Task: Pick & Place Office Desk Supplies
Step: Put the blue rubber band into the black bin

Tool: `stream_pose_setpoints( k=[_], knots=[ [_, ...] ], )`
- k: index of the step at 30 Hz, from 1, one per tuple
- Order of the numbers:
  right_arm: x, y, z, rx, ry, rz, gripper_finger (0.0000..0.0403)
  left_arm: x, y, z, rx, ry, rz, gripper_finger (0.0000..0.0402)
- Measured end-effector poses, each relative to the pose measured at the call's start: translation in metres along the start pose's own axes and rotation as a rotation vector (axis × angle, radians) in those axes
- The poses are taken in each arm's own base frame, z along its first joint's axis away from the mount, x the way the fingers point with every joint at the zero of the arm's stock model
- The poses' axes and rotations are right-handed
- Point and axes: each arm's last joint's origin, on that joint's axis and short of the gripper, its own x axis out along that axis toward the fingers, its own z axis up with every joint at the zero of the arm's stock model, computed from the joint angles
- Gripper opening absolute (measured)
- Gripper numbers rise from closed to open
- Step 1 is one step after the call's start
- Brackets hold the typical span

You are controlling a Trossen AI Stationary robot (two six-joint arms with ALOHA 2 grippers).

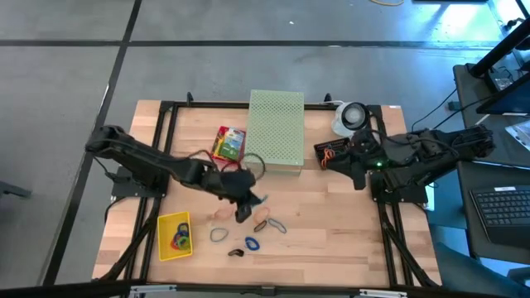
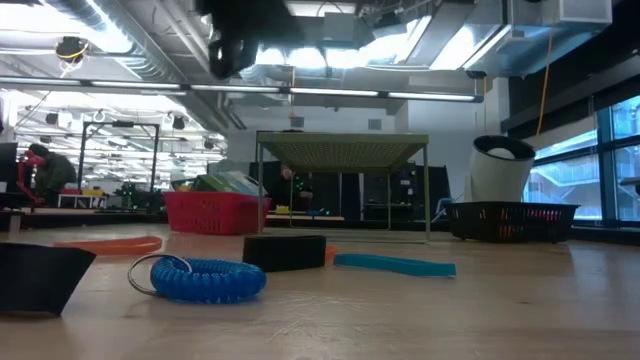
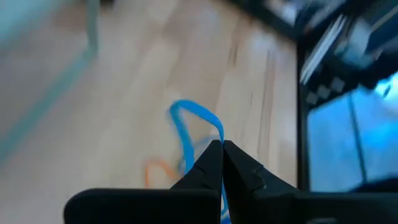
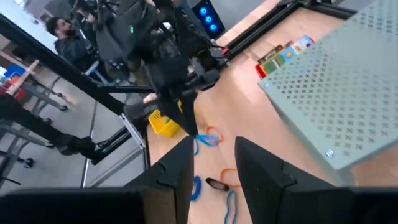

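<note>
**Blue band pinched above the table**

The left gripper (image 3: 222, 163) was pressed together on a thin blue rubber-band loop (image 3: 188, 127), lifted over the wooden table (image 1: 331, 232). The right gripper (image 4: 211, 165) was held slightly parted beside the pale green perforated box (image 1: 277, 131).

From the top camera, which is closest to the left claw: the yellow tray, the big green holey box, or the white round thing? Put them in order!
From the left gripper:
1. Large pale green perforated box, at the back middle.
2. Small yellow tray, at the table's front left.
3. White round object, at the back right.
</note>
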Motion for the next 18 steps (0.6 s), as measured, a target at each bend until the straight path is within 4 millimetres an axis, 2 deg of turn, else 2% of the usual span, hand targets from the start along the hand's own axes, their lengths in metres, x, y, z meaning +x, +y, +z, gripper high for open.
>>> stream_pose_setpoints(
  k=[5, 10, 14, 18],
  knots=[
    [0.01, 0.002, -0.003, -0.026, 0.015, -0.027, 0.0125, -0.027, 0.003, 0.028, -0.043, -0.18, -0.067, 0.0002],
    [0.031, 0.007, -0.007, -0.064, 0.031, -0.041, 0.0179, -0.05, 0.006, 0.048, -0.061, -0.305, -0.126, 0.0002],
    [0.052, 0.016, -0.007, -0.066, 0.001, -0.014, 0.0233, -0.056, 0.008, 0.056, -0.067, -0.352, -0.163, 0.0002],
    [0.071, 0.019, -0.01, -0.029, -0.04, -0.045, 0.0257, -0.057, 0.006, 0.064, -0.091, -0.417, -0.242, 0.0002]
  ],
)
